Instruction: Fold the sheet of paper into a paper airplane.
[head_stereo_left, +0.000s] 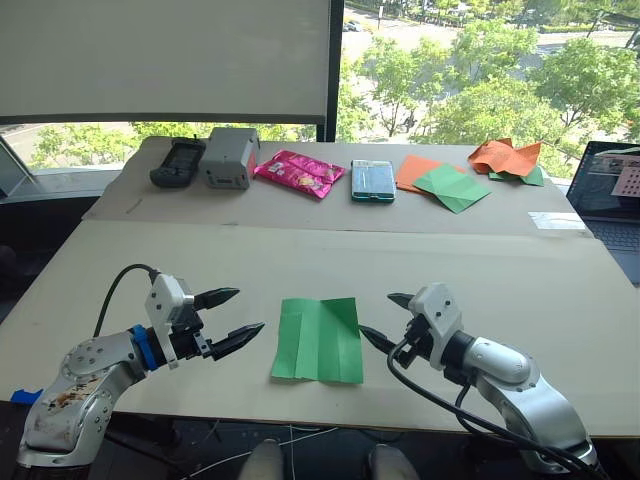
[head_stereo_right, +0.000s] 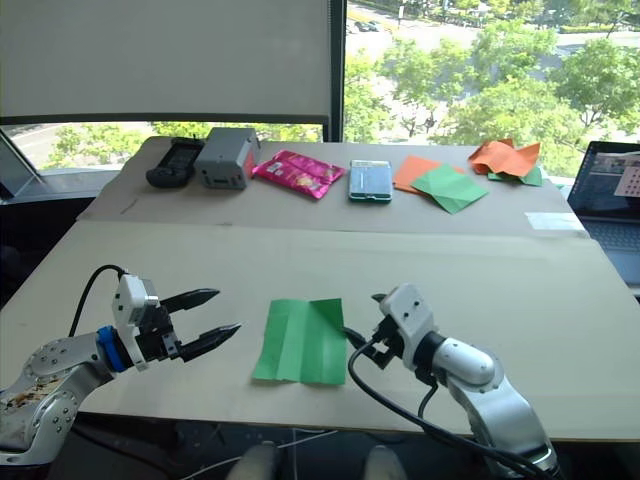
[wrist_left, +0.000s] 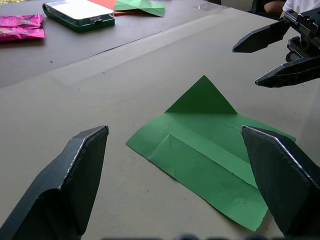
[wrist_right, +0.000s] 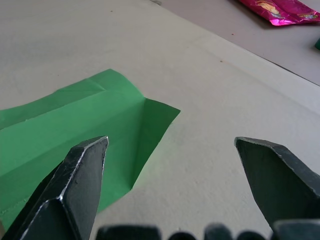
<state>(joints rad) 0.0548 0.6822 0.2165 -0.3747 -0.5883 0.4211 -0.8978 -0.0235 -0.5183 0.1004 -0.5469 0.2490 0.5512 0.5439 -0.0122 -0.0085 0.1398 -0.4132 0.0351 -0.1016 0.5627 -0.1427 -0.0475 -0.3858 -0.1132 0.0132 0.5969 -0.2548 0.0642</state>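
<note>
Overhead, sheet of paper (head_stereo_left: 318, 339) flat; left wrist reveals raised corner.

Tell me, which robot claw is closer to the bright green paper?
Right. The right gripper nearly touches the sheet of paper at its edge; the left gripper sits slightly off the opposite edge.

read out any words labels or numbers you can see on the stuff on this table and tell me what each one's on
No text can be read here.
Pink packet: printed marks, too blurred to read.
Teal-edged case: no legible label.
Grey box and black device: no readable markings.
Laptop: screen content too small.
Sheet of paper: blank.
</note>
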